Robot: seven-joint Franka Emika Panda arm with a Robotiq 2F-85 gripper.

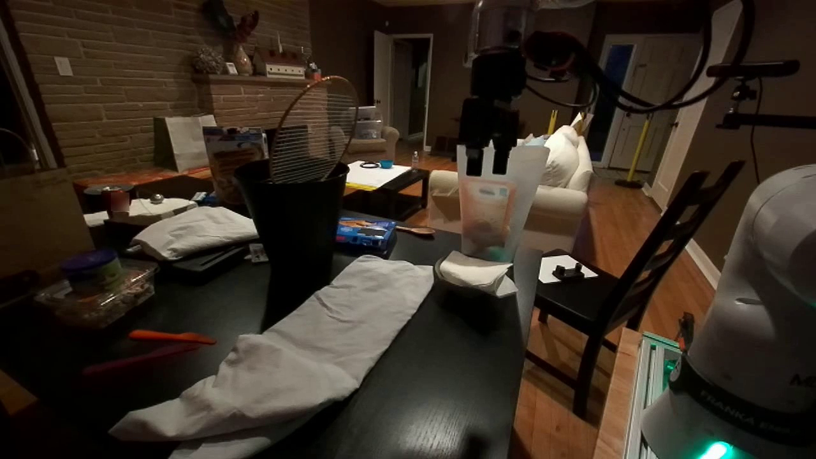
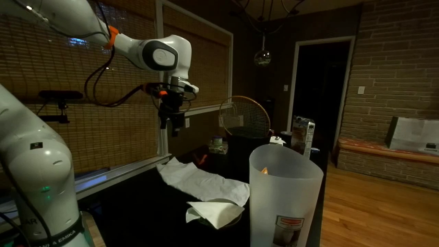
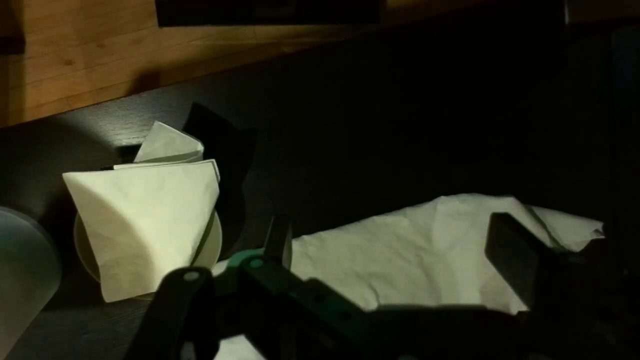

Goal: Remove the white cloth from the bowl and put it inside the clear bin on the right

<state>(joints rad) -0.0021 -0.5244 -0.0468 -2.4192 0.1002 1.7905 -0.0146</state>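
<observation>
Wrist view, closest in: one gripper (image 3: 392, 240) is hanging above one black table (image 3: 350, 140), and its two fingers are standing wide apart! Below, one long white sheet (image 3: 410, 255) is lying rumpled. And the one folded white cloth (image 3: 150, 215)? It's lying across one bowl (image 3: 210, 247), corners poking past the rim. One clear bin (image 3: 25, 280) is standing just beside the bowl, and in an exterior view one orange item (image 1: 486, 209) is showing through the bin's wall.

Over to the tabletop in an exterior view: two utensils are lying by the sheet, an orange utensil (image 1: 172, 336) and a dark red utensil (image 1: 140, 360). One tub (image 1: 92, 268) is sitting on one see-through container (image 1: 131, 296). Farther along, one black bin (image 1: 296, 223) is holding one racquet (image 1: 315, 131), while one blue box (image 1: 366, 233) and one wooden utensil (image 1: 417, 230) are lying nearby. Past the table's edge, one black chair (image 1: 583, 301) is standing, one cream sofa (image 1: 564, 223) is sitting farther off, and one low table (image 1: 408, 185) is carrying one blue bowl (image 1: 386, 164). Way at the back, one vase (image 1: 242, 60) is standing on one mantel (image 1: 261, 81)!
</observation>
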